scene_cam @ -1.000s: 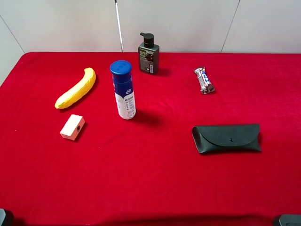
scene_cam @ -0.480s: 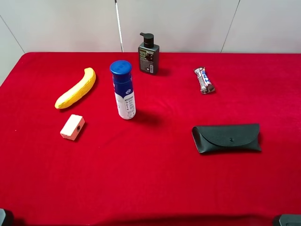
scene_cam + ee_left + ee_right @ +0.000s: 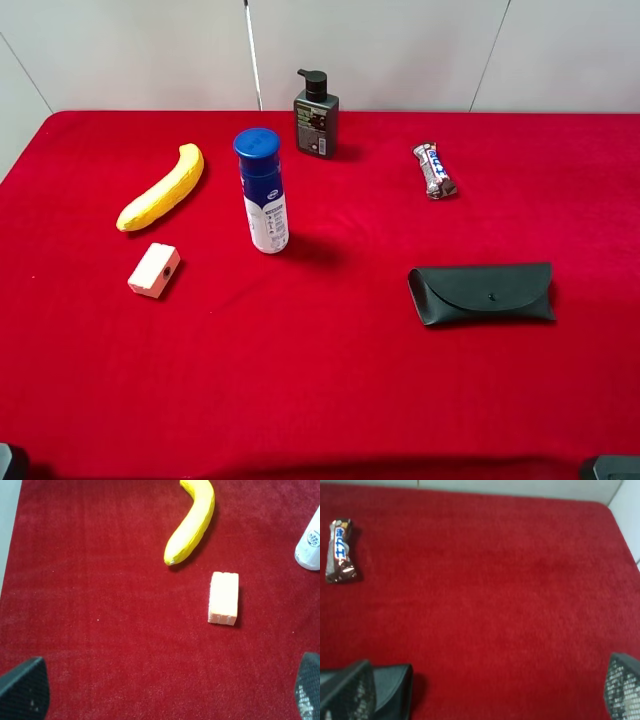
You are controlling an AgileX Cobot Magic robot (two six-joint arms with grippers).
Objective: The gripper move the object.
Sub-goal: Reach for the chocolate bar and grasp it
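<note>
The candy bar [image 3: 435, 170] lies flat on the red surface [image 3: 330, 400], toward the far edge and right of centre, its length running roughly from far edge to near edge. Nothing touches it. The black glasses case [image 3: 482, 293] sits well apart from it on the near-edge side, and the pump bottle [image 3: 316, 118] stands off to its left.

The right tool [image 3: 487, 682] hangs back over the near edge with its two fingers spread wide and nothing between them. Its wrist view shows the bar far ahead and off to one side, with one end of the case just under one finger. The left tool [image 3: 167, 680] is likewise spread and empty, over the left part of the surface, where the white block [image 3: 223, 598], the banana [image 3: 192, 522] and the blue-capped bottle [image 3: 310, 545] lie.

By my reading the task is at its very start — the approach has only just begun. The right arm is the natural one to use. It needs to travel toward the far edge, passing over the case, then centre over the bar and turn so the fingers close across the narrow width — low enough to catch the thin wrapper without skidding off it.
</note>
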